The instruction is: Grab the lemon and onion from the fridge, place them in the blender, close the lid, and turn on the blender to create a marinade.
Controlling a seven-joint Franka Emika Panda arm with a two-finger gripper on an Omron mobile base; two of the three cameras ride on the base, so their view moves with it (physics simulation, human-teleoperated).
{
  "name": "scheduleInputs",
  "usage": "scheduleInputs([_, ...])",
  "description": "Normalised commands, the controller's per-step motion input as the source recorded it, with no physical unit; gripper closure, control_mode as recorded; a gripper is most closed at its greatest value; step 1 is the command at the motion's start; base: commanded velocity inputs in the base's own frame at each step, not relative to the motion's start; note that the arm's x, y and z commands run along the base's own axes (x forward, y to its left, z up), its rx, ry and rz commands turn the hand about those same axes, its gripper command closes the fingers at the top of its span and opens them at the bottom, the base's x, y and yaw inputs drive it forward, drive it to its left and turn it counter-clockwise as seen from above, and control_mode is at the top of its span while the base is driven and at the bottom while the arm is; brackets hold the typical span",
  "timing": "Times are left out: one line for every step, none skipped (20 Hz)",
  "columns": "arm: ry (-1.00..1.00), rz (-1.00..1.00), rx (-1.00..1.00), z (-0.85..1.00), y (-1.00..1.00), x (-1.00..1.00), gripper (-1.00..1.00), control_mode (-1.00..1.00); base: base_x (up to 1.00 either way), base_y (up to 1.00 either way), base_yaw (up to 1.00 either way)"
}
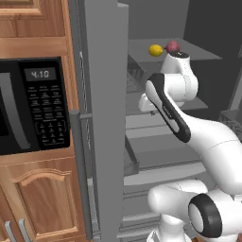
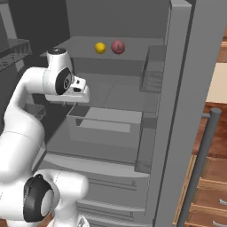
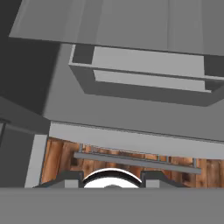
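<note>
Fingers' state can't be told; hand w/ gripper point(image 2: 84, 95) hangs pointing down over fridge point(image 1: 101, 118) interior, above an open grey drawer point(image 2: 104, 124). Lemon point(image 1: 155, 50) & onion point(image 1: 172, 46) sit side by side, nearly touching, on upper shelf point(image 1: 198, 52) near its front edge, above & behind hand. Open air betw. shelf lip & hand. Fridge door point(image 2: 177, 111) stands open at right, racks on its inner face. Microwave point(image 1: 28, 104) in wood cabinets at left.

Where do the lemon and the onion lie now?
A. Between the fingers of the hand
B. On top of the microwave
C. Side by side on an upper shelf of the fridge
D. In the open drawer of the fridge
C: the lemon and the onion sit next to each other on an upper shelf of the open fridge, above the arm.
</note>
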Motion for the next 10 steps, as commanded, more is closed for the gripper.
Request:
scheduleInputs([0.0, 0.0, 0.0, 0.0, 0.0, 0.0, -1.0, -1.0, 0.0, 0.0, 0.0])
scheduleInputs([-0.1, 0.0, 0.0, 0.0, 0.0, -0.01, -1.0, -1.0, 0.0, 0.0, 0.0])
scheduleInputs([-0.22, 0.0, 0.0, 0.0, 0.0, -0.11, -1.0, -1.0, 0.0, 0.0, 0.0])
scheduleInputs([-0.29, 0.0, 0.0, 0.14, 0.0, -0.1, -1.0, -1.0, 0.0, 0.0, 0.0])
scheduleInputs([-0.38, 0.0, 0.01, 0.19, 0.0, -0.11, -1.0, -1.0, 0.0, 0.0, 0.0])
scheduleInputs([-0.43, 0.0, 0.03, 0.21, 0.0, -0.14, -1.0, -1.0, 0.0, 0.0, 0.0])
scheduleInputs([-0.45, 0.0, 0.03, 0.21, -0.04, -0.17, -1.0, -1.0, 0.0, 0.0, 0.0])
scheduleInputs([-0.44, 0.0, 0.03, 0.24, -0.06, -0.14, -1.0, -1.0, 0.0, 0.0, 0.0])
scheduleInputs([-0.44, 0.0, 0.03, 0.26, -0.11, -0.15, -1.0, -1.0, 0.0, 0.0, 0.0])
scheduleInputs([-0.44, 0.0, 0.04, 0.33, -0.14, -0.13, -1.0, -1.0, 0.0, 0.0, 0.0])
